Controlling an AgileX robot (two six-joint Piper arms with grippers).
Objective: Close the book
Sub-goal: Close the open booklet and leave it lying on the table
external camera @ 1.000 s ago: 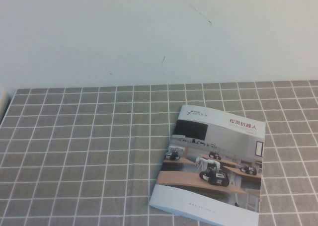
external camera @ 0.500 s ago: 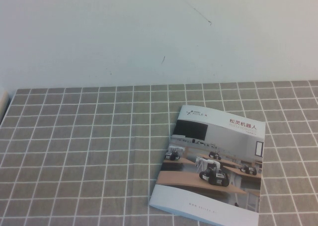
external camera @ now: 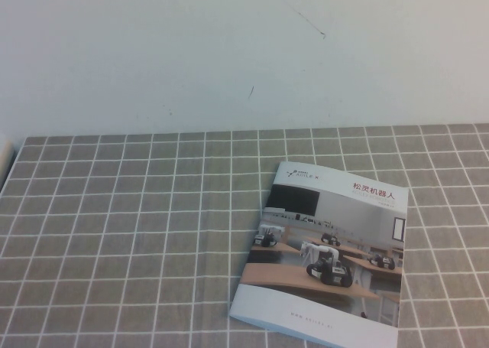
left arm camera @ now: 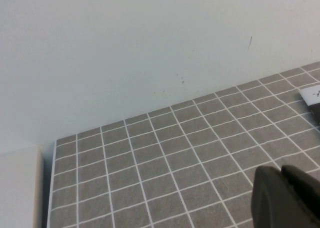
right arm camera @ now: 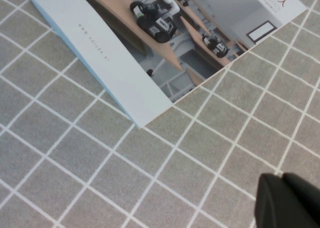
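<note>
While book (external camera: pixel 325 264) lies closed, right fingers (right arm camera: pixel 274 204) near, left fingers (left arm camera: pixel 267 198) apart, both pinched empty.

My high camera looks down across the desk (external camera: pixel 114 233) to the wall (external camera: pixel 153 50). The left wrist camera, behind the left gripper (left arm camera: pixel 286 198), faces that wall from low. The right, behind the right gripper (right arm camera: pixel 287 200), looks closely down on the book (right arm camera: pixel 165 37), shared with the high view.

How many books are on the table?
1: a closed glossy booklet with robot-photo cover, near right on the grey checked tablecloth; none seems hidden; left gripper hovers over the cloth's left part, right gripper beside the booklet's corner.
</note>
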